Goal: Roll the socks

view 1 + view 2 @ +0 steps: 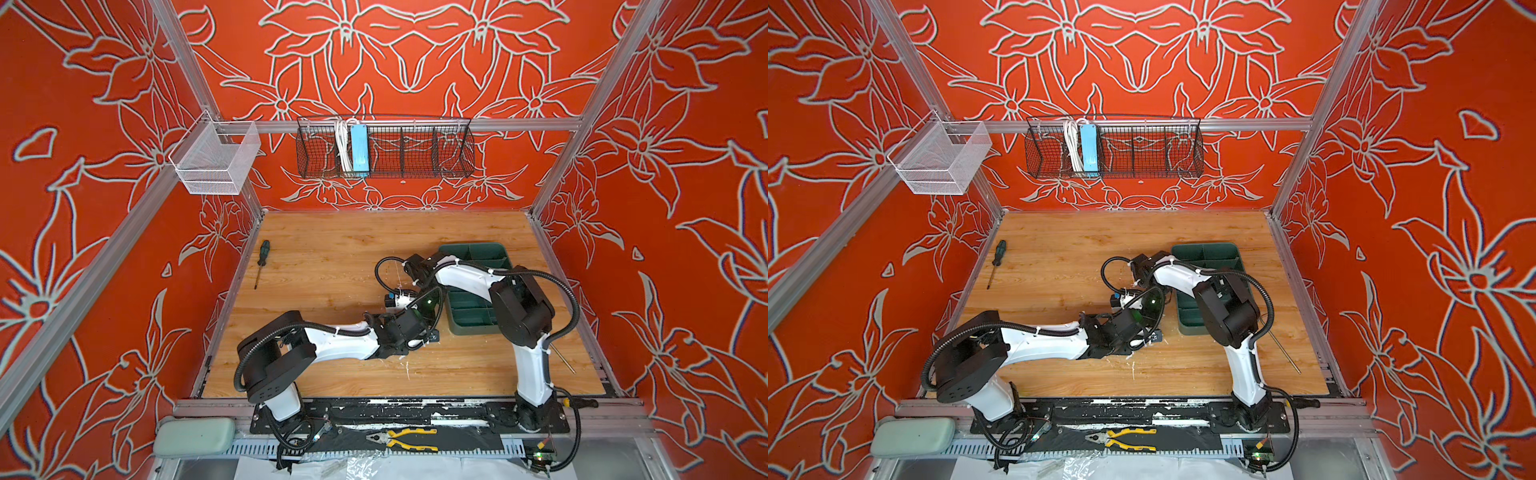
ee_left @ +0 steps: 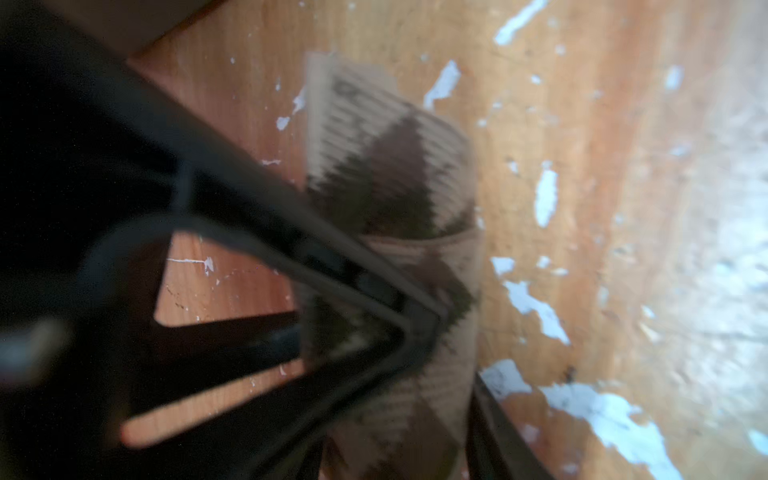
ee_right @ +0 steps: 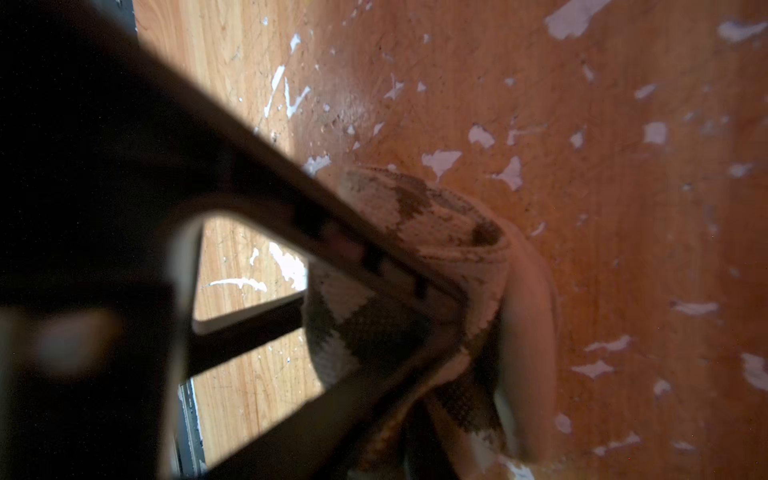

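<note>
A beige sock with brown argyle diamonds [image 2: 395, 166] lies rolled on the wooden table, blurred in the left wrist view. My left gripper [image 2: 457, 353] has the roll filling the gap between its two black fingers, both against the fabric. In the right wrist view the same argyle sock [image 3: 436, 220] curls into a coil, and my right gripper [image 3: 490, 291] is shut on it. In both top views the two wrists meet mid-table, left [image 1: 399, 330] and right [image 1: 415, 305], and they hide the socks beneath them.
A dark green divided tray [image 1: 473, 251] stands just right of the grippers, partly under the right arm. A screwdriver [image 1: 262, 262] lies at the table's far left and a thin metal rod [image 1: 565, 359] at its right edge. Pliers [image 1: 409, 438] rest on the front rail.
</note>
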Available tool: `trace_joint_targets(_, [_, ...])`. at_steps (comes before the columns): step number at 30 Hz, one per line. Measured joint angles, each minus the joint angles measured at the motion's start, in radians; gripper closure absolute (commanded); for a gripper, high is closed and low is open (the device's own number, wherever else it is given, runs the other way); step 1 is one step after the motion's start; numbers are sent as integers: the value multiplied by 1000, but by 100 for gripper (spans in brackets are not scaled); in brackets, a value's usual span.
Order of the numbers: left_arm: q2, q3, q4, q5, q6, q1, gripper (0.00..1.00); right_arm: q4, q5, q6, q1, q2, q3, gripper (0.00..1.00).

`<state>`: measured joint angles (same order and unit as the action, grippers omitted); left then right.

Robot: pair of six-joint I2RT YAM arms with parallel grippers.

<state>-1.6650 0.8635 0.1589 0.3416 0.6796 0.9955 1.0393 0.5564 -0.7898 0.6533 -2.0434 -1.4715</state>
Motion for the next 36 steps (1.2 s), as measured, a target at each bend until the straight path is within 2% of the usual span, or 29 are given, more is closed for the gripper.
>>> trace_joint_targets(4, [-9, 14, 17, -13, -14, -10, 96, -21, -8, 0, -5, 19, 18, 91])
trace_joint_targets(5, [-9, 18, 24, -17, -11, -11, 100, -35, -12, 2, -7, 30, 30, 89])
trace_joint_targets(10, [-39, 63, 56, -29, 34, -13, 100, -174, -54, 14, -23, 144, 158, 78])
trace_joint_targets(11, [-48, 74, 59, -30, 38, -12, 100, -219, -66, 16, -27, 185, 200, 23])
trace_joint_targets(12, [-56, 83, 61, -35, 42, -12, 100, -262, -84, 24, -32, 225, 237, 2])
trace_joint_targets(17, [-58, 89, 75, -45, 9, -18, 100, -488, -174, 66, -98, 531, 420, 2])
trace_joint_targets(20, [-56, 93, 83, -63, -9, -33, 100, -587, -260, 103, -109, 662, 492, 2])
trace_joint_targets(25, [-58, 146, 190, -147, -23, -72, 100, -763, -544, 240, -148, 786, 592, 2])
trace_joint_targets(29, [-103, 264, 375, -310, -42, -135, 100, -878, -736, 346, -170, 913, 632, 2])
trace_joint_targets(32, [-170, 360, 490, -426, -58, -185, 100, -918, -731, 383, -171, 1043, 639, 3])
trace_joint_targets(33, [-192, 388, 518, -462, -62, -201, 100, -917, -701, 376, -171, 1087, 639, 7])
trace_joint_targets(36, [-247, 460, 602, -557, -82, -248, 100, -861, -515, 289, -166, 1213, 639, 16])
